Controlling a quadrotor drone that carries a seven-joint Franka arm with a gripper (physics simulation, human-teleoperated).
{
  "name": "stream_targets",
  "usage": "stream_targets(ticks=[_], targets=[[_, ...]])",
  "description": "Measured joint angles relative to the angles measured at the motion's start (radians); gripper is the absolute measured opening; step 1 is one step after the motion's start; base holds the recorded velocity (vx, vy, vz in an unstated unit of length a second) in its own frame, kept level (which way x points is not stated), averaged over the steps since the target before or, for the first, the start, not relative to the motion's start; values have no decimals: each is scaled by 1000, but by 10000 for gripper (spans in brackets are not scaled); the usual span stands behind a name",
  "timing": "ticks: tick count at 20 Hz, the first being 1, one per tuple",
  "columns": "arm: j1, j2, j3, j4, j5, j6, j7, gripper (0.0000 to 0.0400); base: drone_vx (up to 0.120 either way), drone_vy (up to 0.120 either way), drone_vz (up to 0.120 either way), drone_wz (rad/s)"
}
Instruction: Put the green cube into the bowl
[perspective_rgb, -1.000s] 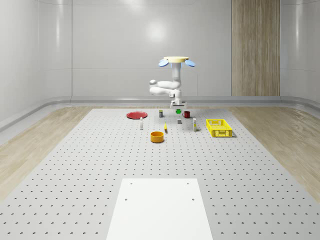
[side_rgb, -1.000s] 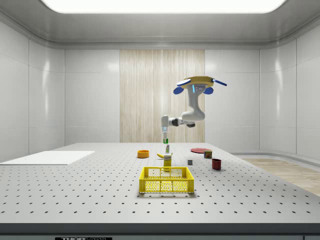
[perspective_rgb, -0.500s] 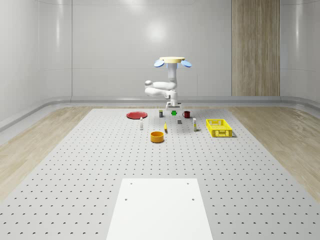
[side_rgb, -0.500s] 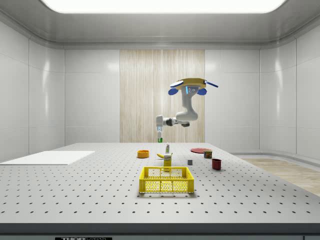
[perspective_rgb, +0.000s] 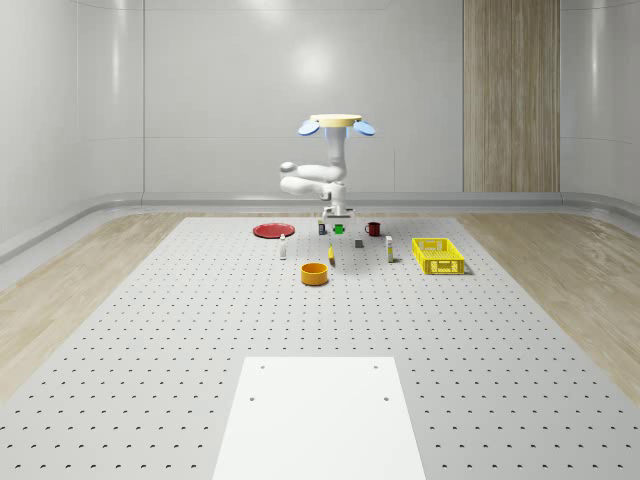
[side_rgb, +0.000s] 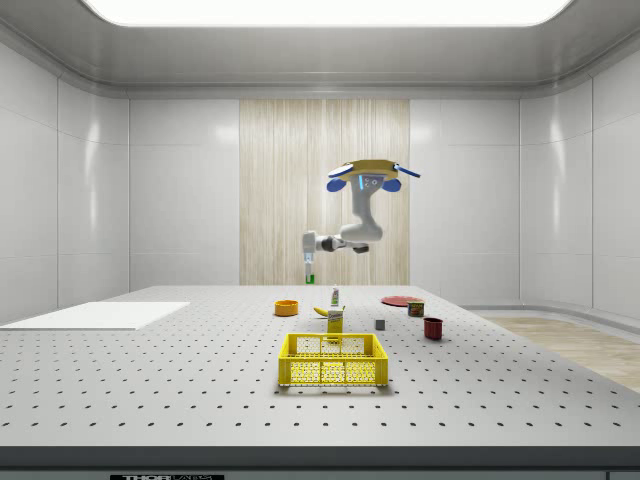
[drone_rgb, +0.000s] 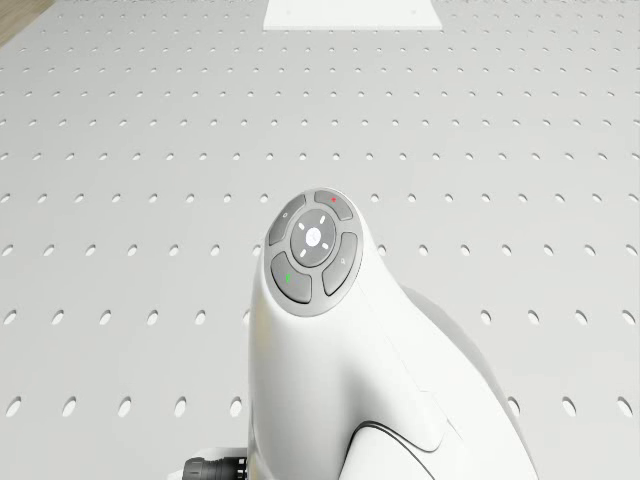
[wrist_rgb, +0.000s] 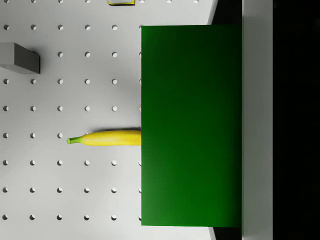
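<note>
The green cube (perspective_rgb: 338, 229) hangs in the air over the far part of the table, with my gripper (perspective_rgb: 338, 224) shut on it. In the side view the green cube (side_rgb: 310, 278) sits under the gripper (side_rgb: 309, 272), a little to the right of and well above the orange bowl (side_rgb: 286, 308). The orange bowl (perspective_rgb: 314, 273) stands on the table nearer the camera than the cube. The drone (perspective_rgb: 335, 122) hovers high above the can and the banana. In the wrist view the green cube (wrist_rgb: 190, 125) presses against a pale finger (wrist_rgb: 257, 120).
On the table lie a banana (perspective_rgb: 331, 255), a grey block (perspective_rgb: 358, 243), a red mug (perspective_rgb: 373, 228), a red plate (perspective_rgb: 271, 230) and a can (perspective_rgb: 321, 227). A yellow basket (perspective_rgb: 437, 255) stands at the right, a white pad (perspective_rgb: 320, 415) at the near edge.
The drone, arm and held cube have shifted towards the whole-scene view's left. In the side view they moved left, closer to the bowl. The gripper stays shut on the cube.
</note>
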Motion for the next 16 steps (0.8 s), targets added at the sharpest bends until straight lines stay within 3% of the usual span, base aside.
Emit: stream_targets(ticks=[16], targets=[[-3,-10,1,0,4,9,2,250,120,-120,0,0]])
